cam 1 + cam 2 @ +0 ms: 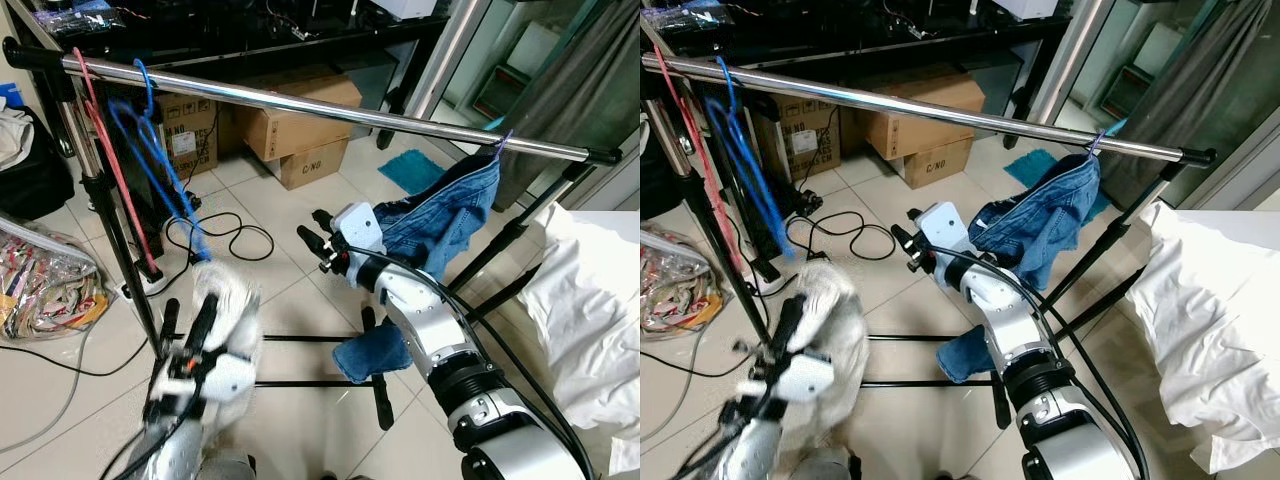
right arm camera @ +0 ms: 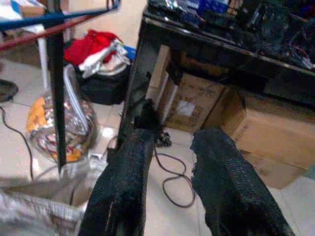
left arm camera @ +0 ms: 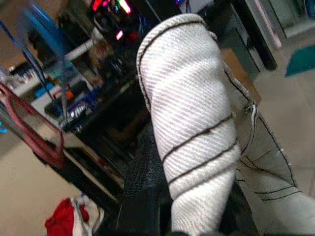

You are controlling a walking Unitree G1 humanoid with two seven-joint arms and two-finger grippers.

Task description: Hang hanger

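The silver right arm reaches forward, its black-fingered right gripper (image 1: 318, 240) parted; the blurred left gripper (image 1: 186, 322) clamps pale cloth.

rail (image 1: 330, 108): spans the scene from left end to right end
hangers (image 1: 150, 170): hung at the rail's left end
jeans (image 1: 450, 215): hung near the rail's right end
boxes (image 1: 300, 130): on the floor behind the rail's middle
cable (image 1: 215, 235): on the floor below the rail, right of the hangers
bag (image 1: 45, 280): on the floor, left of the rail's left post
bedding (image 1: 585, 330): right of the rail's right end

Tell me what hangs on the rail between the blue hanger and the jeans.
Nothing: between the blue hanger and the jeans, the rail is bare in both eye views.
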